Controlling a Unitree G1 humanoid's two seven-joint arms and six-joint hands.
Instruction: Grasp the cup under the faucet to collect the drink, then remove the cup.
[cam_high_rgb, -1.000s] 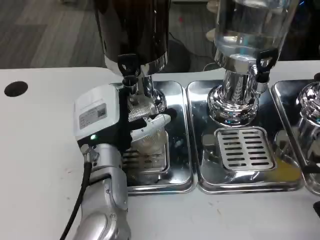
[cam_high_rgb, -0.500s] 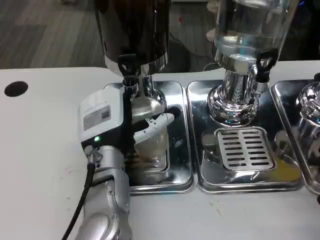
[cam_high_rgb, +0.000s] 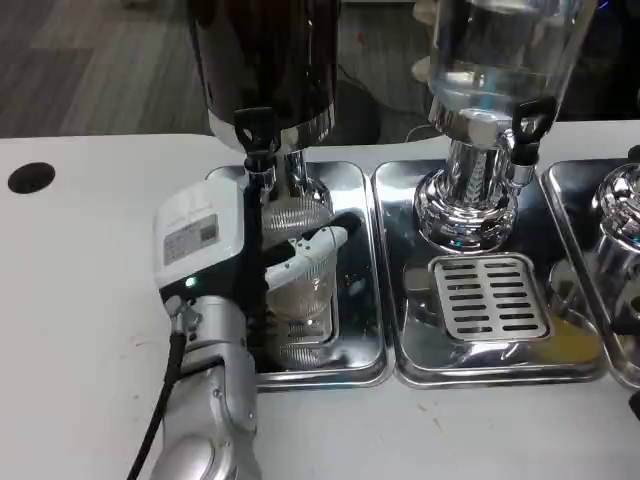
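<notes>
The left hand is at the left dispenser, and its fingers wrap around the cup, but they are opening to let go of it. The cup is a clear ribbed one. It stands upright, its long axis vertical, and the fingers cross it sideways at about its upper half. The white back of the hand is on the side of the cup that is away from the dispenser's column, and the cup sits in the bend of the fingers, between them and the palm.

The relation that counts for the coming move is the one above the fingers: the faucet of the dark dispenser hangs over the rim of the cup, just behind the fingertips. It seems that the spout is a little to the hand's side of the cup's middle, but the view is steep here and this is not sure. Under the fingers the cup's bottom is close to the drip tray, and whether it rests on the grate or hangs just over it cannot be told. There seems to be some pale liquid in the cup.

To take the cup away, the hand would probably need to draw it toward the robot and keep it upright, so that nothing spills onto the desk.
</notes>
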